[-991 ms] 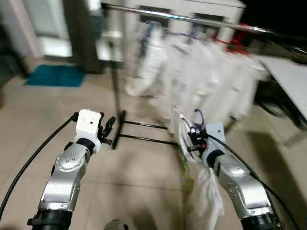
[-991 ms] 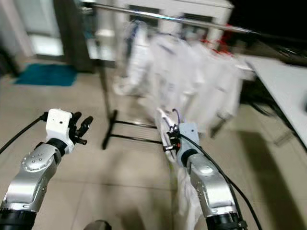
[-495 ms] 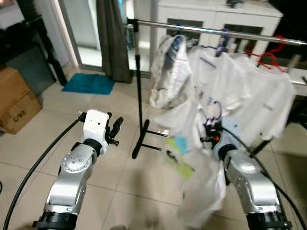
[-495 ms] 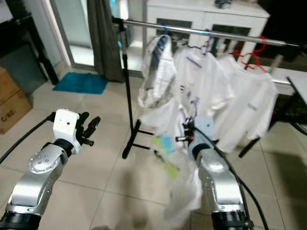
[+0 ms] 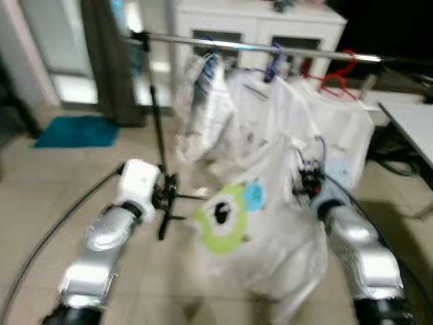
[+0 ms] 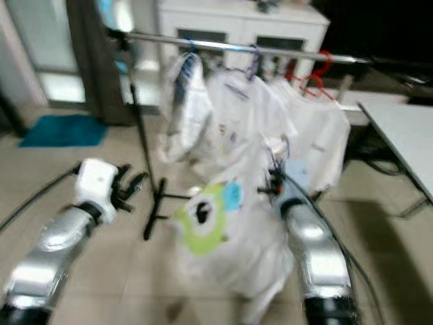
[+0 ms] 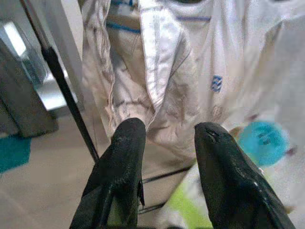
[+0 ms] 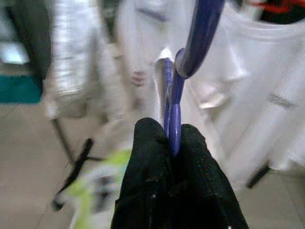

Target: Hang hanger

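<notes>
My right gripper (image 8: pixel 169 138) is shut on the neck of a purple hanger (image 8: pixel 190 52), whose hook curves up above the fingers. A white shirt with a green and blue print (image 5: pixel 233 217) hangs from that hanger in front of my right arm. Ahead stands a clothes rail (image 5: pixel 270 47) with a silver bar, and several white garments (image 5: pixel 270 112) hang from it on blue, purple and red hangers. My left gripper (image 7: pixel 164 138) is open and holds nothing, pointing at the garments near the rail's black post (image 7: pixel 66 95).
A white cabinet (image 5: pixel 257 17) stands behind the rail. A dark curtain (image 5: pixel 101 61) and a teal mat (image 5: pixel 78 131) lie at the left. A grey table edge (image 5: pixel 409 115) shows at the right. The tiled floor (image 5: pixel 40 203) spreads before the rail.
The camera has swung and the picture is blurred. The held shirt has swung out so its green print faces me. My right gripper stays shut on the hanger and the left stays open.
</notes>
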Controlling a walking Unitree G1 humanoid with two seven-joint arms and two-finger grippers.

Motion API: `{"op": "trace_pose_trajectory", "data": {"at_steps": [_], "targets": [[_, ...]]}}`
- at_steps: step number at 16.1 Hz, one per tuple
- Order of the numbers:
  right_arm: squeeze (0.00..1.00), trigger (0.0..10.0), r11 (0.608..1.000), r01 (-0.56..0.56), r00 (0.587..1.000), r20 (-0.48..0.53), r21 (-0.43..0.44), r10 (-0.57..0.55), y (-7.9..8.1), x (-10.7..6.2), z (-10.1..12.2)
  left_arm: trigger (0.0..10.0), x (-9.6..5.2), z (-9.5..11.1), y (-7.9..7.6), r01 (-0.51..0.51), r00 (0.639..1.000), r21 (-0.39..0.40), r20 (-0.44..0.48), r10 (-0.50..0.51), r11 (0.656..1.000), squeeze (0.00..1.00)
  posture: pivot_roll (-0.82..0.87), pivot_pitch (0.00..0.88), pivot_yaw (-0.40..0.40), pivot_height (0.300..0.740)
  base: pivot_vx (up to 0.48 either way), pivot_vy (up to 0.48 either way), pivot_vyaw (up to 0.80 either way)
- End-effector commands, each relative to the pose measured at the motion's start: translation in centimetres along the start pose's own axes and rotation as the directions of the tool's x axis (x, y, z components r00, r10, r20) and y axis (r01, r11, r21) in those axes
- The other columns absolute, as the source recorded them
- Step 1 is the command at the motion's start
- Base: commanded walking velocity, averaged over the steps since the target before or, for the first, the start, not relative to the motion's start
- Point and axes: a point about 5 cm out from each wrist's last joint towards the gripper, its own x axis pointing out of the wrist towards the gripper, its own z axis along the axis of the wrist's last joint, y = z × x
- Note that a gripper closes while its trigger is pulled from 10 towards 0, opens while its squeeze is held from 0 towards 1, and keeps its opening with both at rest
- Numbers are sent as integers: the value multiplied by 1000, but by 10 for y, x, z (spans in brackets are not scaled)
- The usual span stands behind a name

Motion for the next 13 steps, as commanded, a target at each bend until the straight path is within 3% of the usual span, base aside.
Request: {"op": "trace_pose_trajectory", "data": {"at_steps": [1, 8, 13], "targets": [[0, 10000, 1000, -9, 1000, 19, -12, 9, -4, -1, 7, 10000, 2, 3, -3, 4, 1000, -12, 7, -4, 1000, 0, -53, 0, -54, 740, 296, 0, 0], [0, 10000, 998, -57, 998, 7, -22, 57, 1, 2, 8, 10000, 0, 6, -2, -13, 1000, -63, 18, 14, 998, 0, -47, 0, -49, 740, 298, 0, 0], [0, 10000, 1000, -13, 1000, 13, -20, 14, -1, 4, 8, 10000, 1, 8, 1, -26, 999, -70, 25, 28, 997, 0, -44, 0, -55, 740, 304, 0, 0]]}}
